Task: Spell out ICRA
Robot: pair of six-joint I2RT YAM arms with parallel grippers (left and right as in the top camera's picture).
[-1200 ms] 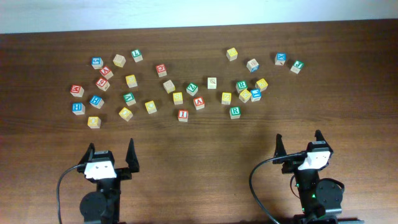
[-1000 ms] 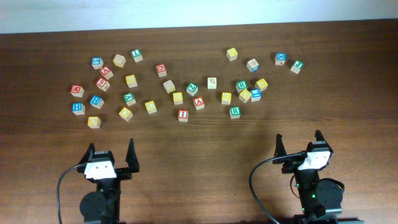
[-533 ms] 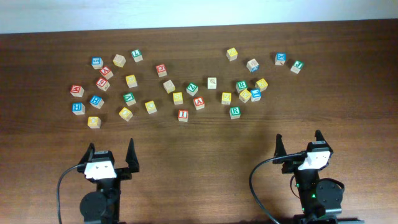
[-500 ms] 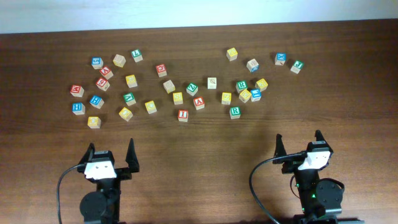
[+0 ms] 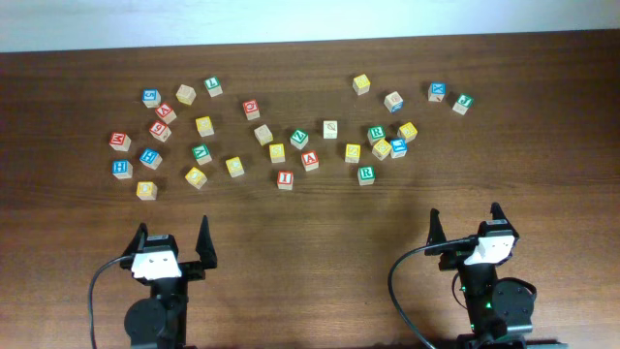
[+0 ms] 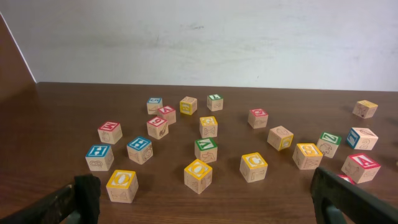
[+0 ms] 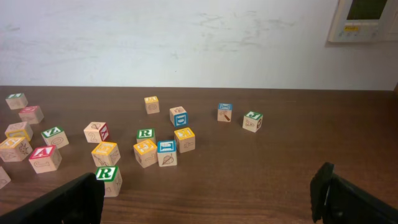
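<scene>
both grippers sit at the near edge of the worktop (image 5: 310, 291): left gripper (image 5: 172, 238) and right gripper (image 5: 466, 221), jaws apart, nothing held. judged: no letter set out yet.

targets, all in the scatter toward the far edge:
- red i (image 5: 285, 178) and red a (image 5: 310, 160), mid-worktop, close together on a diagonal.
- yellow c (image 5: 234, 166), to their left.
- green r (image 5: 366, 174), to their right, standing free.

risks:
- i and a are near neighbours, so wide jaws closing on one could nudge the other.
- second green r (image 5: 376, 134) is crowded by a yellow cube (image 5: 382, 148) and a blue cube (image 5: 398, 147). reaching for it invites a double grab.
- another yellow cube (image 5: 197, 177) lies near c, so a wrong pick is plausible.
- cubes lie at mixed angles. a jaw landing on a corner would spin the cube away.
</scene>
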